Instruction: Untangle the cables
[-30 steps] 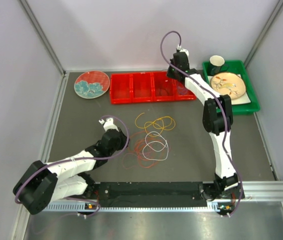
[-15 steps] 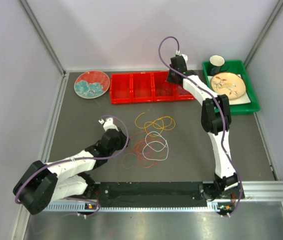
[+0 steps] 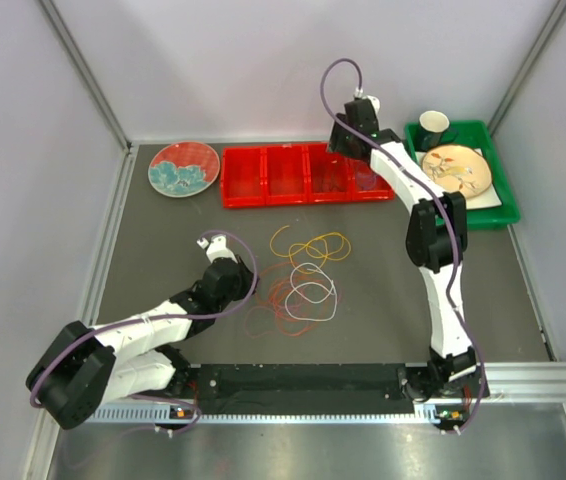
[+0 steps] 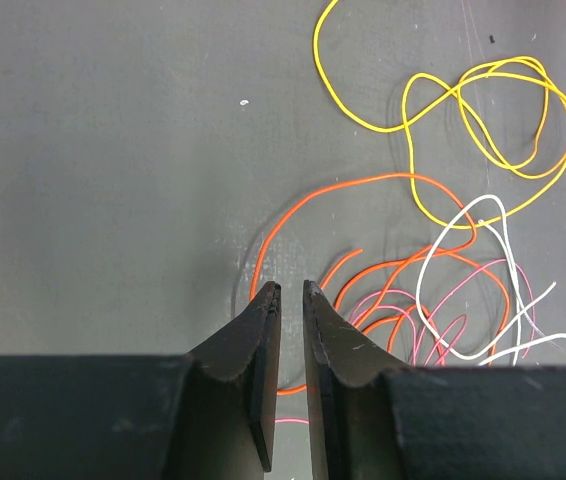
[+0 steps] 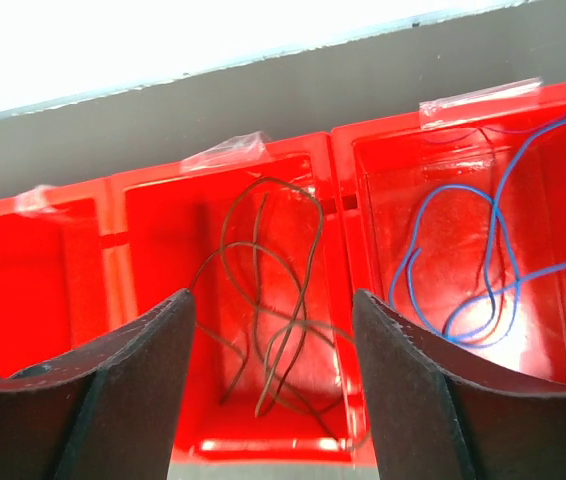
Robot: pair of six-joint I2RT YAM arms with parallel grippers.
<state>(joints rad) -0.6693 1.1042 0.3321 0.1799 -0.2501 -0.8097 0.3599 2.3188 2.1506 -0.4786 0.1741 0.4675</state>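
Cables point(image 3: 303, 280) are lying in loose, overlapping loops mid-tabletop point(image 3: 163, 230), sprawling just to the right of the left gripper point(image 4: 285, 290). That gripper is sitting nearly clenched with a slim gap, seemingly holding nothing. The right gripper point(image 5: 273, 310) is hovering well apart over the red bin point(image 5: 338, 215), released and empty, so the left arm is nearer.

The left arm point(image 3: 138, 330) and right arm point(image 3: 441, 310) wear white shells between bulky black joints. A thick mauve hose point(image 3: 335, 75) trails along each (looping loose near the wrist). Left gripper point(image 4: 289, 287) and right gripper point(image 5: 271, 297) have matte black wedge fingers point(image 4: 248, 370).
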